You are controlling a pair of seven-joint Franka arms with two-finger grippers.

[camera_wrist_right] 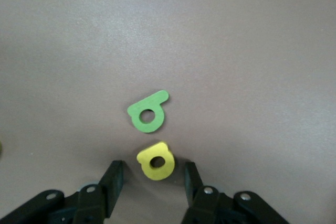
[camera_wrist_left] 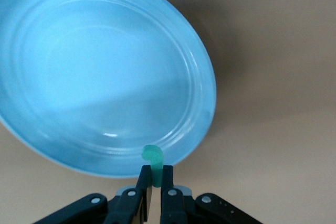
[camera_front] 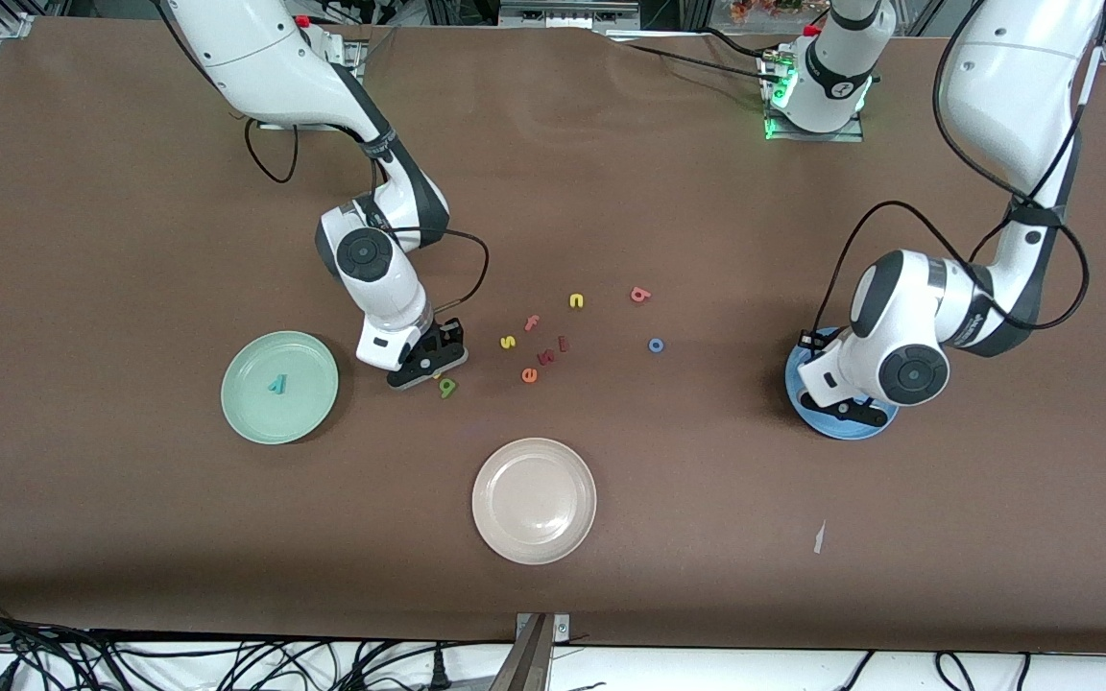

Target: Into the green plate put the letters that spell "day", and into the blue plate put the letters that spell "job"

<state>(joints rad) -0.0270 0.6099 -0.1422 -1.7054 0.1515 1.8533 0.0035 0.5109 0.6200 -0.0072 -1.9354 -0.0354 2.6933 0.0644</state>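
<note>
Right wrist view is showing the right gripper [camera_wrist_right: 153, 182] standing half-open around the small yellow foam letter [camera_wrist_right: 155, 161], beside the green one [camera_wrist_right: 147, 113] on the brown counter [camera_front: 131, 240]; closing comes next, then carrying to the pale mint-green plate [camera_front: 255, 413]; the left gripper [camera_wrist_left: 156, 182], pinching a teal hooked foam letter [camera_wrist_left: 154, 156], is hanging over the round sky-blue plate [camera_wrist_left: 105, 77], needing only release.

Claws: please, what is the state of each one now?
Left claw: shut on the teal hooked letter, over the blue plate.
Right claw: open around the yellow letter.
</note>
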